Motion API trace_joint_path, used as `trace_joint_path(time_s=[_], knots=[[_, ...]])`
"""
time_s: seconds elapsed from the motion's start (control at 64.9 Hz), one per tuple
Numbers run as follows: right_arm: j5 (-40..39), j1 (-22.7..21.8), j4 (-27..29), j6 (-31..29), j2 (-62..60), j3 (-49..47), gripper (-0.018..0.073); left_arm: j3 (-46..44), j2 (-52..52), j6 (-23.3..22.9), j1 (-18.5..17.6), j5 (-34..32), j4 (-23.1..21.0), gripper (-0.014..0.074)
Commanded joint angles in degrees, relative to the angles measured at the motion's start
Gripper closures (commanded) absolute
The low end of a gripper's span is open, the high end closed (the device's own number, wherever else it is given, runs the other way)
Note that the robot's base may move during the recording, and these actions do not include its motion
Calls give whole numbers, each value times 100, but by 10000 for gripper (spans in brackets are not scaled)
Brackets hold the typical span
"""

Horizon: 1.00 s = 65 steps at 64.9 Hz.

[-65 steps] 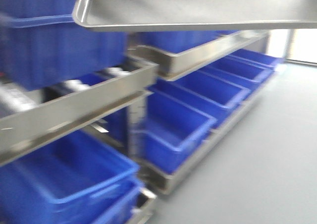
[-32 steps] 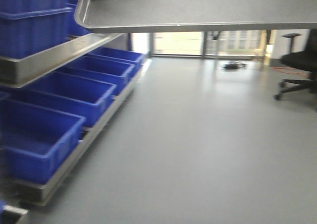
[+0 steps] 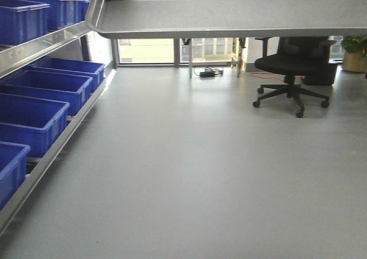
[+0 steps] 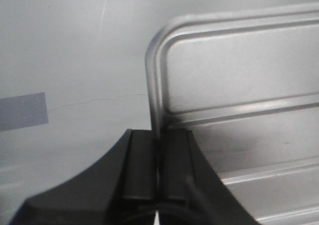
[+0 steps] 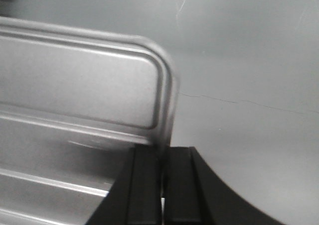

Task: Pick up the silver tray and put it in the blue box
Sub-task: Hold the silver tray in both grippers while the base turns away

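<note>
— Update, anyone?
— Shiny ridged rectangular metal tray (image 3: pixel 229 12) hangs between left gripper (image 4: pixel 158 136) and right gripper (image 5: pixel 163 153), each pinched tight on its rim. Deep blue plastic crates (image 3: pixel 31 134) off past left gripper.

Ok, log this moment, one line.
silver tray: held aloft | left fingers: shut on rim | right fingers: shut on rim

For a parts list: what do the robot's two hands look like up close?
The left hand is matte black: two flat, straight-edged fingers rising from a body that flares outward in a smooth curve. The right hand has the same black fingers and curved flare. No markings or labels show; the arms themselves are out of view.
</note>
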Motion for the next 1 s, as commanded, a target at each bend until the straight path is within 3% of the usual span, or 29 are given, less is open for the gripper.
trace_joint_path(time_s=[0.0, 0.986], knots=[[-293, -15, -331, -85, -152, -239, 503, -142, -180, 167, -19, 566, 231, 693], [-83, -15, -331, -85, -152, -239, 503, -142, -180, 167, -19, 566, 210, 693]])
